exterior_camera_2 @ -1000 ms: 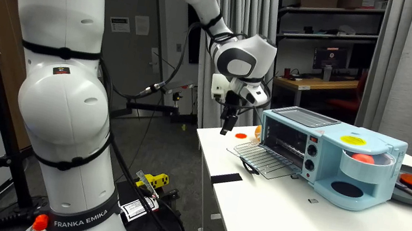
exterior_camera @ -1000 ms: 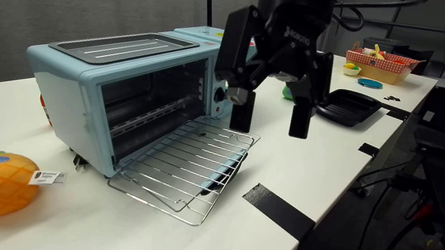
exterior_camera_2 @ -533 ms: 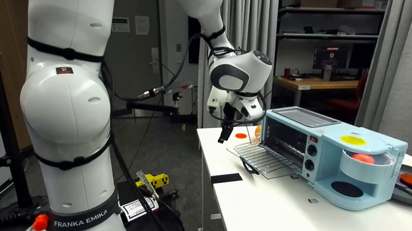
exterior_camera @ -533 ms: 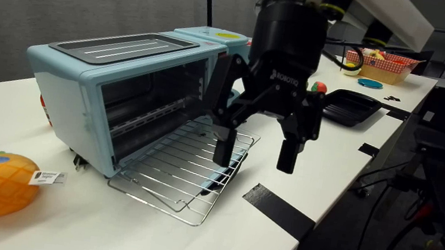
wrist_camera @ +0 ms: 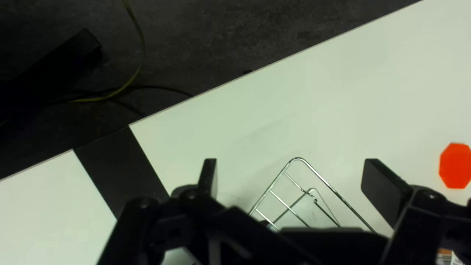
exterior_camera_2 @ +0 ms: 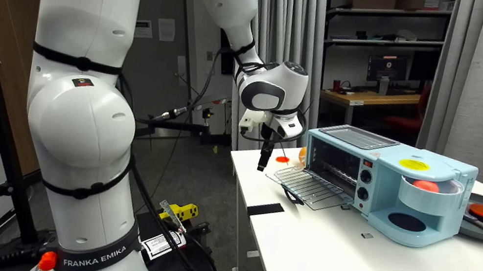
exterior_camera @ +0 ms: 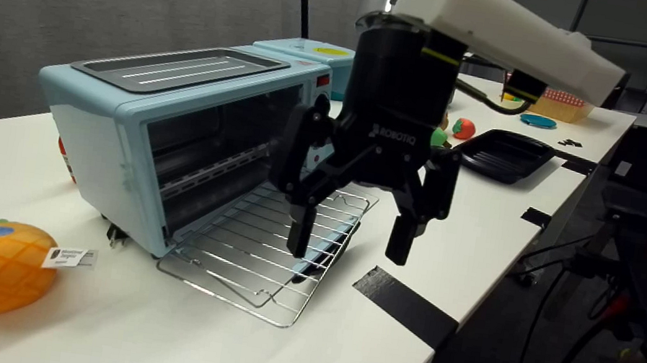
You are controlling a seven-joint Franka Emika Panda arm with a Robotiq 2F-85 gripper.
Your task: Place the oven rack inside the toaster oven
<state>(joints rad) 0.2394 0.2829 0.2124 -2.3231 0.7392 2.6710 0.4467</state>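
Currently, the oven rack [exterior_camera: 265, 244] is being supported outside the toaster oven [exterior_camera: 216, 95], across its lowered door [exterior_camera: 313, 256], near a corner of the tabletop [exterior_camera_2: 325, 254]. Toward the tape-marked edge, the gripper [exterior_camera: 347, 248] is being suspended with jaws parted.

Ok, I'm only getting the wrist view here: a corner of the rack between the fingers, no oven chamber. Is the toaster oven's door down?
Observer: Yes. In both exterior views the toaster oven has its door lowered.
Operator: Good. And am I touching anything?
Observer: No contact shows. In an exterior view the gripper hangs just apart from the nearest corner of the rack.
Operator: Right, anything up on top of the toaster oven?
Observer: A grey tray lies there, seen in both exterior views.
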